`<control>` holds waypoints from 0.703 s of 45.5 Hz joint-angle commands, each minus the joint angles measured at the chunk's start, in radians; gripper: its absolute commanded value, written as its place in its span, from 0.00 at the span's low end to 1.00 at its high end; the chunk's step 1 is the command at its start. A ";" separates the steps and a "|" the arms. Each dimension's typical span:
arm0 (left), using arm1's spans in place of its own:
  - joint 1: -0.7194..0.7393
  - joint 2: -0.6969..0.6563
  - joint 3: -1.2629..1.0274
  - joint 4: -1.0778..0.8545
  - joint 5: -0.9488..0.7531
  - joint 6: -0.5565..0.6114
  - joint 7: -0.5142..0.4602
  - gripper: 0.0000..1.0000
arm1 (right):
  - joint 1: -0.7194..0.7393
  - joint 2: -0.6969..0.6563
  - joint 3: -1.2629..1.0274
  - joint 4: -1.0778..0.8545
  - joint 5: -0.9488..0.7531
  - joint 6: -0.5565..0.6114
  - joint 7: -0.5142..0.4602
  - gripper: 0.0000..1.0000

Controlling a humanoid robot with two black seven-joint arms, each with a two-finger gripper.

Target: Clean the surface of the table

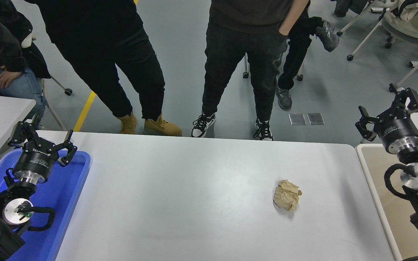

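Sitting alone on the wide white table (180, 195), a crumpled ball of brown paper (287, 195) waits right of centre, about midway between the far and near edges, with bare tabletop all round it. The right gripper (388, 109) hangs off the table's right end, above the beige tray (376, 188), its jaws spread apart and holding nothing, well apart from the paper. The left gripper (41, 140) is parked over the blue bin (73, 188) at the lower left, jaws likewise spread and empty. People stand along the far side. The paper looks light, dry and soft: it should crush a little under pressure rather than slip, and nothing about it seems breakable. A pinch across its middle, coming down from above over the bulkiest folds, looks the likeliest hold; a loose outer flap might simply unfold and pull free.
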State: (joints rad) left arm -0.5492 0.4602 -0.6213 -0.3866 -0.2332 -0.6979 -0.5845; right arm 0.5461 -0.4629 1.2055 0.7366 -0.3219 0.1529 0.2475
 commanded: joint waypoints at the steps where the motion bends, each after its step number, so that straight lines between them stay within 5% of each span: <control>1: 0.000 0.000 0.000 0.000 0.000 0.000 0.000 1.00 | 0.018 -0.091 -0.044 0.001 0.000 0.002 -0.001 0.99; 19: 0.000 0.000 0.000 0.000 0.000 0.000 0.000 1.00 | 0.141 -0.256 -0.461 0.006 -0.002 0.002 0.001 0.99; 32: 0.000 0.000 0.000 0.000 0.000 0.000 0.000 1.00 | 0.530 -0.319 -1.222 0.010 -0.224 0.057 0.001 0.99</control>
State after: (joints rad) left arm -0.5493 0.4601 -0.6213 -0.3867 -0.2332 -0.6979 -0.5844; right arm 0.8044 -0.7362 0.5222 0.7475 -0.3919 0.1771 0.2480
